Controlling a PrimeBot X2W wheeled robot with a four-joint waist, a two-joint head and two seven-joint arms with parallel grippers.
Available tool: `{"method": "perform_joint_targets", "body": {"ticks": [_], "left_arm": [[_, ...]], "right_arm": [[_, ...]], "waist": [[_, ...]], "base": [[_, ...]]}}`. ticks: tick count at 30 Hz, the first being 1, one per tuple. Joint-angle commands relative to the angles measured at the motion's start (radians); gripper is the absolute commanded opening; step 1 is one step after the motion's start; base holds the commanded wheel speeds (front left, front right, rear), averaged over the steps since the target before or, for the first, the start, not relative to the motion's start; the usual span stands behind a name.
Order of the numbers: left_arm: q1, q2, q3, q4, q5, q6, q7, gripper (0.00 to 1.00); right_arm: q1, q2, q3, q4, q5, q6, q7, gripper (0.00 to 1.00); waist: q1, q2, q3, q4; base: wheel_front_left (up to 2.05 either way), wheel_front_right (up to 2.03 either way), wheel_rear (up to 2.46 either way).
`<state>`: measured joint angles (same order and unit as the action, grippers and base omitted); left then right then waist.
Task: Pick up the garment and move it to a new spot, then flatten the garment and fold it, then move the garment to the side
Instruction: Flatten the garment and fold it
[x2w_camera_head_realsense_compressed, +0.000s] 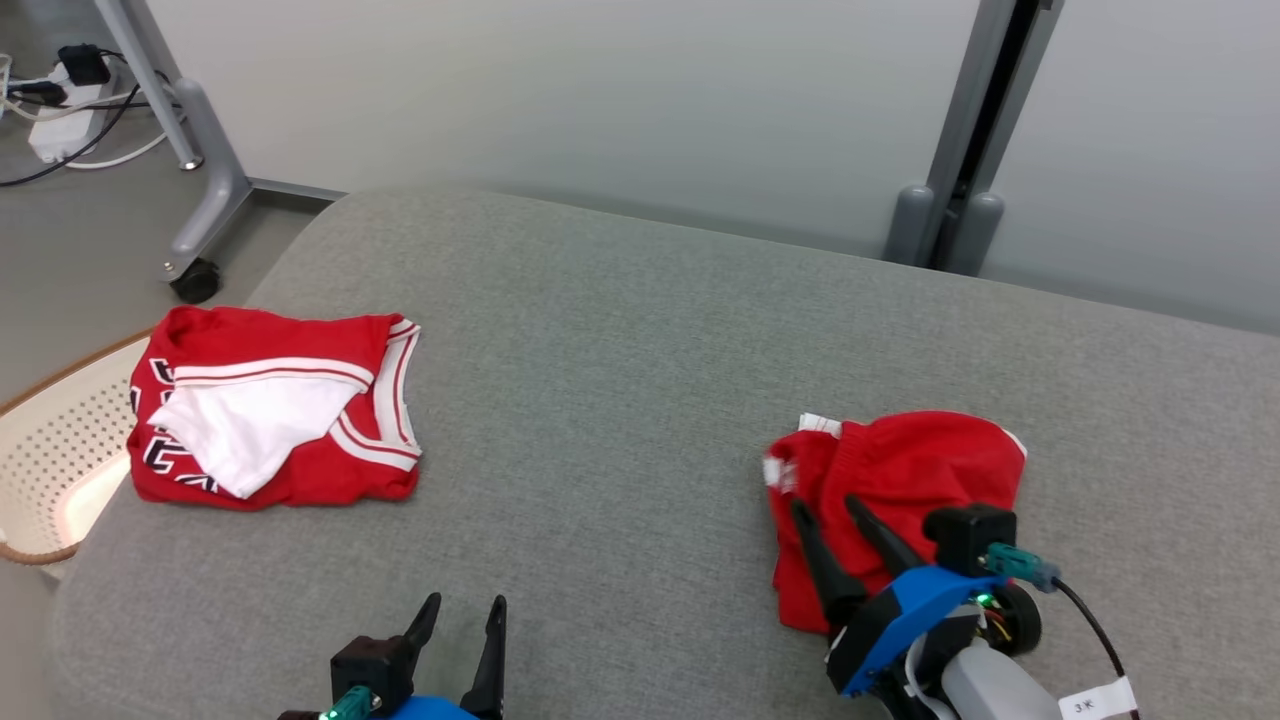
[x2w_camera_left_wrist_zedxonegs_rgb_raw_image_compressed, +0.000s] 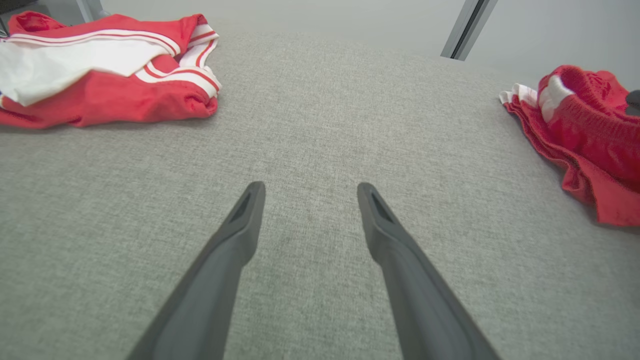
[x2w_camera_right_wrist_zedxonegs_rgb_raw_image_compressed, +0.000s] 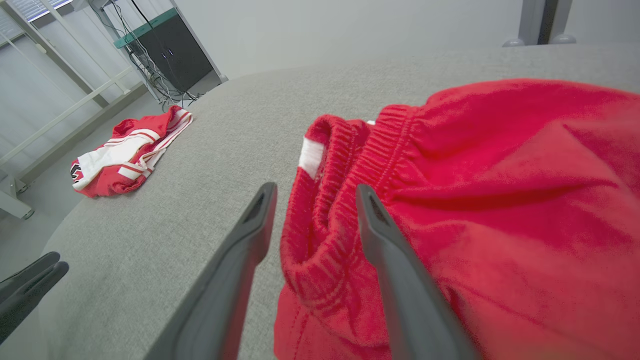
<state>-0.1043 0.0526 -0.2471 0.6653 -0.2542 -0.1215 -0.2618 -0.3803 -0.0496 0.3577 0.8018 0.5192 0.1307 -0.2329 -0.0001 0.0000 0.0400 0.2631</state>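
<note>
Head view: red shorts (x2w_camera_head_realsense_compressed: 920, 460) lie bunched on the right part of the grey padded top (x2w_camera_head_realsense_compressed: 620, 350). The right gripper (x2w_camera_head_realsense_compressed: 825, 503) is over their near-left part, fingers apart. The left gripper (x2w_camera_head_realsense_compressed: 465, 602) is at the bottom edge, fingers apart over bare top. A red-and-white jersey (x2w_camera_head_realsense_compressed: 280, 410) sits by the top's left edge, with a basket (x2w_camera_head_realsense_compressed: 50, 450) beyond that edge. There is a wide bare stretch between the two garments.

Left wrist view: fingers are spread with nothing between them. The shorts (x2w_camera_left_wrist_zedxonegs_rgb_raw_image_compressed: 590, 130) are far right and the jersey (x2w_camera_left_wrist_zedxonegs_rgb_raw_image_compressed: 100, 75) is upper left.

Right wrist view: fingers are apart and straddle the shorts' (x2w_camera_right_wrist_zedxonegs_rgb_raw_image_compressed: 500, 175) elastic waistband. One finger lies over the fabric, and there is a gap beside the other, so no clamp. Bare top runs left to the jersey (x2w_camera_right_wrist_zedxonegs_rgb_raw_image_compressed: 125, 155).
</note>
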Motion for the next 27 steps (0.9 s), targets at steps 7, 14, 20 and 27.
{"method": "perform_joint_targets", "body": {"ticks": [7,14,20,27], "left_arm": [[0.013,-0.001,0.053,-0.057,0.024,0.007,-0.004,1.0],[0.041,0.004,0.094,-0.161,0.078,0.006,-0.005,1.0],[0.093,0.001,0.108,-0.218,0.108,0.003,-0.004,1.0],[0.155,-0.001,0.098,-0.24,0.077,0.019,-0.004,1.0]], "right_arm": [[0.025,-0.005,-0.012,-0.126,-0.1,0.0,-0.033,1.0],[0.149,-0.002,-0.234,-0.285,-0.281,0.0,-0.032,1.0],[0.252,-0.002,-0.321,-0.331,-0.328,0.0,-0.033,1.0],[0.322,-0.002,-0.33,-0.314,-0.305,0.0,-0.033,1.0]], "waist": [[0.0001,0.0,-0.023,-0.093],[0.0001,0.0,-0.045,-0.165],[0.0001,0.0,-0.061,-0.193],[0.0001,0.0,-0.072,-0.2]], "base": [[0.0,0.0,0.0],[0.0,0.0,0.0],[0.0,0.0,0.0],[0.0,0.0,0.0]]}}
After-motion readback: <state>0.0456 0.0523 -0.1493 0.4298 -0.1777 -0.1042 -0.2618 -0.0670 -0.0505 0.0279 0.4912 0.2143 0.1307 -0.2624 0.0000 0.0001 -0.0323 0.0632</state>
